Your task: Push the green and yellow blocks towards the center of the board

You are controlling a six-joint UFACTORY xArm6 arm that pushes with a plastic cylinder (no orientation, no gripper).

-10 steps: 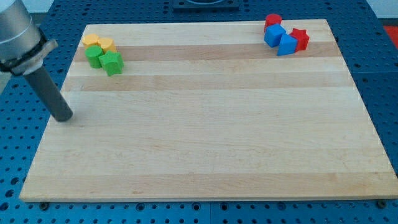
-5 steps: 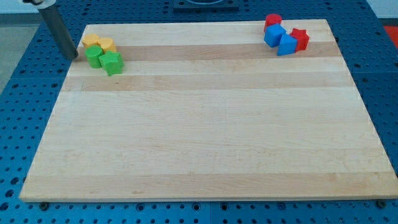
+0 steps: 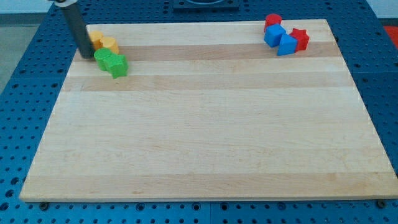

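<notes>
Green and yellow blocks sit bunched in the board's (image 3: 205, 155) top left corner: two green blocks (image 3: 112, 62), touching each other, and just above them two yellow blocks (image 3: 106, 43), one partly hidden behind our rod. We carry no gripper, only the rod; our tip (image 3: 87, 55) rests at the cluster's left edge, against or just beside the nearer green block. We judge the task barely begun, since all four blocks lie well apart from the centre and the whole push down and to the view's right is left. Nothing stands in that path. In the top right corner, red blocks (image 3: 300, 38) and blue blocks (image 3: 280, 39) huddle together, well clear of our route.
</notes>
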